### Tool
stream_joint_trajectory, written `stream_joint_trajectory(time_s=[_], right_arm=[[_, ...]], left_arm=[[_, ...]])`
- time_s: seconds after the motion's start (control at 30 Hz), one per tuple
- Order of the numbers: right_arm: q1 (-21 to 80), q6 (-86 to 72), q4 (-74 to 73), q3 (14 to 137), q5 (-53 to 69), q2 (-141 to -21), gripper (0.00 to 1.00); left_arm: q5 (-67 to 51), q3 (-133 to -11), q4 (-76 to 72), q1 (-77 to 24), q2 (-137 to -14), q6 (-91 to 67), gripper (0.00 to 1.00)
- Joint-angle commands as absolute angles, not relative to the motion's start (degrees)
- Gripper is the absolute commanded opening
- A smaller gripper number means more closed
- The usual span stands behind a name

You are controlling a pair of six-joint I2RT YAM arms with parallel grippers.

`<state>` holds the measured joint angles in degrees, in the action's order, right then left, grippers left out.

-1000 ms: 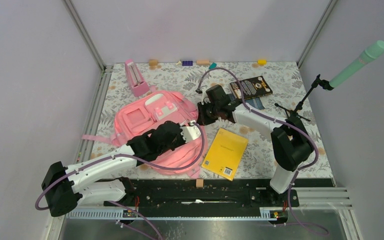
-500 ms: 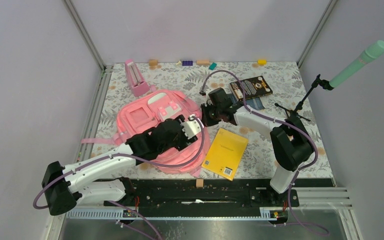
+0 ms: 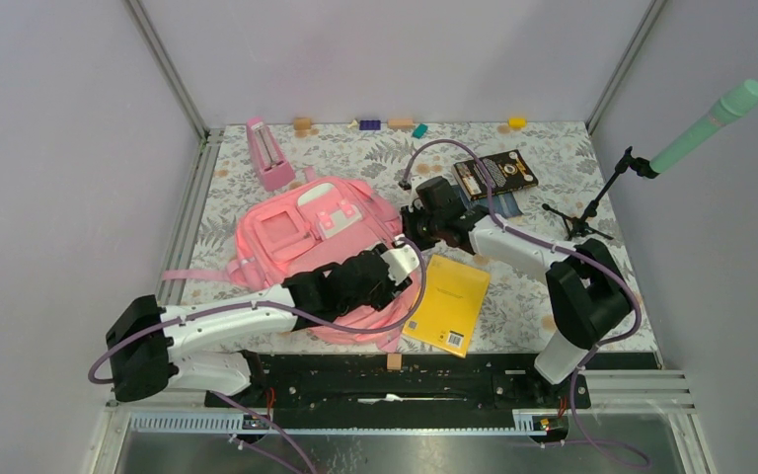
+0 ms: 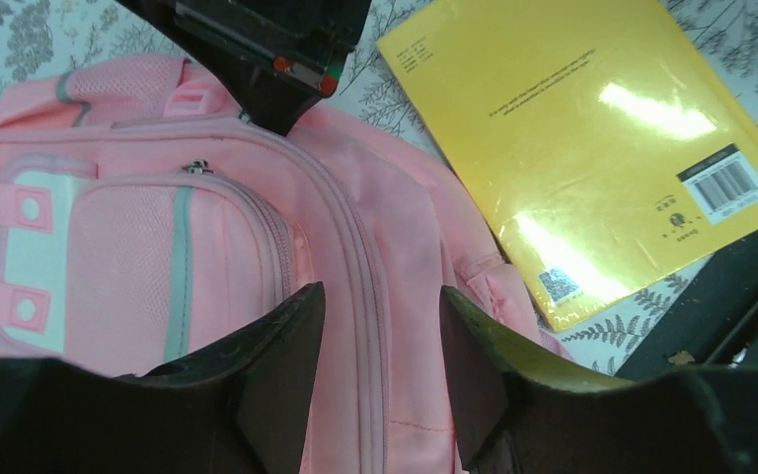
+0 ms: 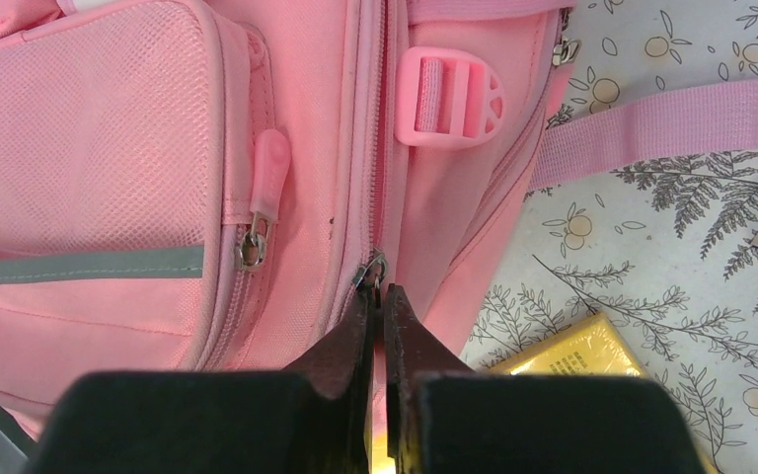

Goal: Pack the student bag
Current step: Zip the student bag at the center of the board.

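From above: see the student bag [image 3: 296, 232] lying flat, front pockets up, left of centre on the floral table [image 3: 355, 148], with a yellow book [image 3: 446, 301] just beside its right edge. Note the right gripper [image 3: 410, 225] at the bag's right rim and the left gripper [image 3: 407, 262] close by, over the lower right corner.

From the left wrist: jaws parted to a middling gap, holding nothing, poised over pink fabric beside the main zip line. Lower here and pin the cloth close to the seam, so as to anchor the bag against the pull.

From the right wrist: fingers closed tight, apparently pinching the zipper pull [image 5: 372, 269] of the main compartment. Draw along the track rather than upward, slowly around the curve. Watch for the small tab slipping free, and for the soft bag dragging along instead of unzipping.
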<state>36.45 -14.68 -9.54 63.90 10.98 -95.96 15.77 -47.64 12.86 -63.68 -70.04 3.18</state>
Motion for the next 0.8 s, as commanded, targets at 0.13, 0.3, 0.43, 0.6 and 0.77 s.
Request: stream_joint_trajectory(time_s=[0.13,0.3,0.43,0.6,0.77], right_arm=[[36.48,-15.14,-8.3,63.11,9.32,-91.69,0.0],[36.53,-15.12,-8.29,62.94,9.32,-91.05,0.0],[36.49,-15.08,-8.37,62.93,9.14,-90.66,0.0],[36.52,-14.69,-8.42,62.6,8.57,-89.62,0.0],[36.52,-12.62,-8.41,63.41,6.54,-90.4,0.0]], left_arm=[[26.21,-47.39,7.2,-63.8,-75.05,0.18,0.46],[25.08,-46.97,7.0,-63.72,-77.64,0.18,0.45],[25.27,-45.46,6.04,-63.72,-78.68,-2.65,0.49],[28.83,-44.02,5.98,-62.96,-79.21,-4.17,0.13],[31.67,-44.85,11.44,-62.93,-77.64,-5.74,0.0]])
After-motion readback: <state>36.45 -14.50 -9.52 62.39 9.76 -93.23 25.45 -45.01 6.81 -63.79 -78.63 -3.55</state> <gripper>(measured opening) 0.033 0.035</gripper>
